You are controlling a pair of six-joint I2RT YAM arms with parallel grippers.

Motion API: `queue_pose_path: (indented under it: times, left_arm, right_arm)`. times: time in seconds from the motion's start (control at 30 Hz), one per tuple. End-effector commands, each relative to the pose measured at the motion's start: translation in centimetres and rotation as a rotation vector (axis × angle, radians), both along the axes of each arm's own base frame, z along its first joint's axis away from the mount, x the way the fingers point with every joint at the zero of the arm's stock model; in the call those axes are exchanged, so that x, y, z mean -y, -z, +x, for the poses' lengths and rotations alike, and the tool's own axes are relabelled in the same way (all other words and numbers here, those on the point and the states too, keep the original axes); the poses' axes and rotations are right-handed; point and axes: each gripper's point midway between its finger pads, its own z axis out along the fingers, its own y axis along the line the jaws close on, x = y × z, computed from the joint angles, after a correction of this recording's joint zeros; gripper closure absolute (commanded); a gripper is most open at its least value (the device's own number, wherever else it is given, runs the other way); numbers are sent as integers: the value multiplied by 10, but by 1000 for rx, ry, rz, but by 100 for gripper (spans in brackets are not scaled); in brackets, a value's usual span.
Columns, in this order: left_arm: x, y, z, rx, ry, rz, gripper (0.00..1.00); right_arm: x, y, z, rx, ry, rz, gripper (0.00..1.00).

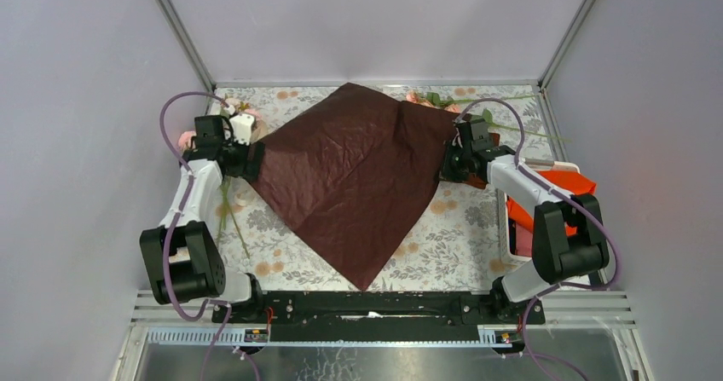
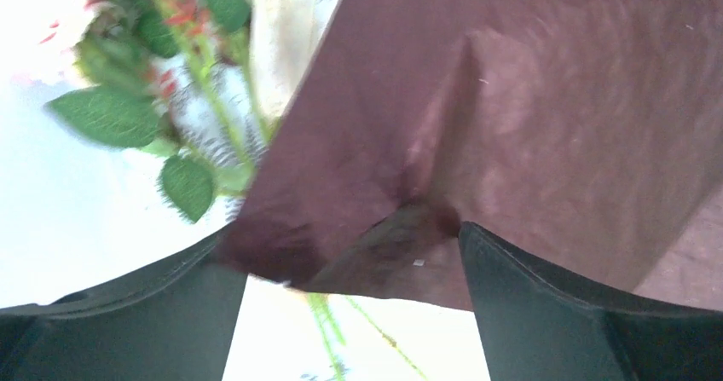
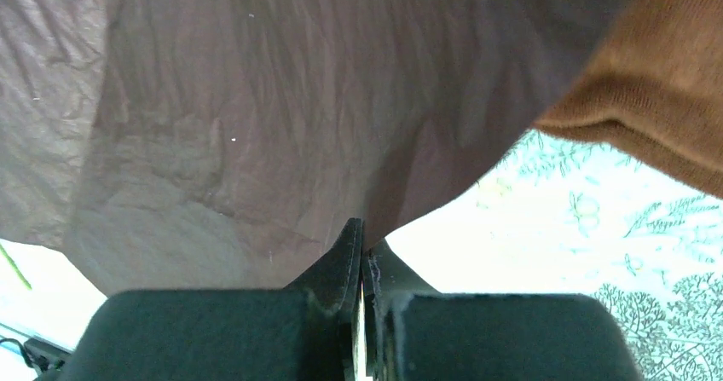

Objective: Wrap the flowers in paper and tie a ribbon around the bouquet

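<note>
paper (image 1: 358, 172): maroon side up, spread as a diamond across the bench (image 1: 460, 236), one corner pointing near.
left jaws: spread wide, the paper's left corner between them.
right jaws: pinched closed on the paper's right corner.
flowers (image 1: 433, 101): far right beyond the paper, more at far left.

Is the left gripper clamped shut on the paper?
No, the fingers of the left gripper stand wide apart, and a corner of the paper lies between them unpinched.
</note>
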Motion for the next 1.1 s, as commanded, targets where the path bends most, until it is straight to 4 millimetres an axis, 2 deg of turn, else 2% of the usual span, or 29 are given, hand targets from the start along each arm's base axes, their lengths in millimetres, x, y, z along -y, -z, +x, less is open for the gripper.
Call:
queue_pose_path:
  times: [0.0, 0.1, 0.23, 0.3, 0.4, 0.5, 0.6, 0.7, 0.8, 0.93, 1.07]
  left_arm:
    - [-56, -40, -15, 39, -141, 171, 2]
    - [-94, -38, -28, 11, -252, 233, 2]
    - [-120, -9, -39, -76, -324, 280, 9]
    - [-115, 5, -38, -100, -300, 249, 23]
    - [-90, 18, -28, -90, -183, 138, 46]
    - [-83, 22, -13, -76, -144, 88, 56]
    - [-98, 23, 10, -59, -192, 100, 58]
    - [-107, 35, 27, -81, -222, 93, 61]
    - [-97, 52, 29, -124, -190, 36, 61]
    - [-76, 59, 28, -127, -127, -49, 57]
    - [-70, 67, 25, -147, -120, -67, 57]
  right_arm:
    - [1, 14, -16, -58, -9, -11, 100]
    - [-7, 12, -23, -65, -15, -14, 100]
    - [-8, 9, -32, -71, -1, -62, 100]
    - [-1, 6, -33, -61, 32, -84, 100]
    - [9, -1, -36, -27, 93, -99, 100]
    - [20, -2, -39, -2, 152, -119, 100]
    - [27, 1, -44, 5, 177, -137, 100]
    - [27, 5, -47, -6, 177, -134, 100]
    - [25, 7, -47, -11, 177, -130, 100]
    - [27, 6, -45, -5, 178, -138, 100]
    - [27, 7, -44, -7, 174, -145, 100]
